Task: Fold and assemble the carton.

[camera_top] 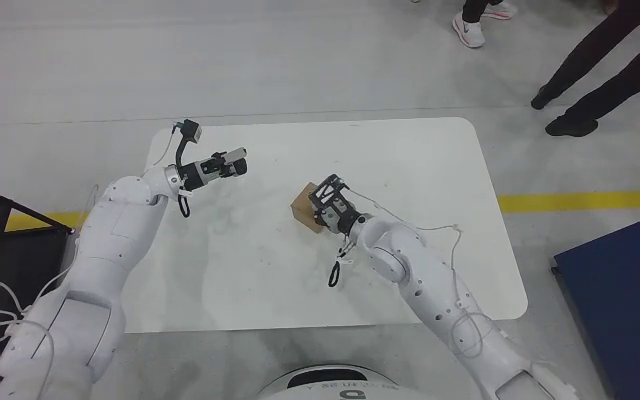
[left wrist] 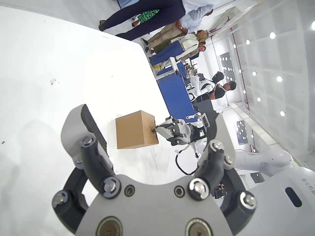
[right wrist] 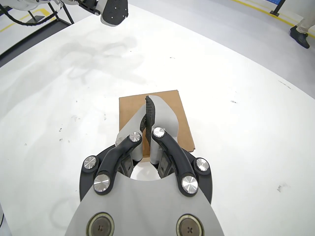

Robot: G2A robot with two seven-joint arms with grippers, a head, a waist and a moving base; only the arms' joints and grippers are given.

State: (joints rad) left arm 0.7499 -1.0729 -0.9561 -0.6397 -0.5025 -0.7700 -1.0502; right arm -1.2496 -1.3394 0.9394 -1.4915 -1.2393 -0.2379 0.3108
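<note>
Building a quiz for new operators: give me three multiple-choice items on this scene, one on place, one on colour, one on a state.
1. Where does the carton stand? A on the table; B on the floor; C on a shelf.
2. What colour is the carton? A white; B brown; C blue.
3. The left gripper is: A open; B shut; C shut on the carton.
Answers: A, it sits on the table by the right gripper; B, brown faces; A, fingers spread wide.
</note>
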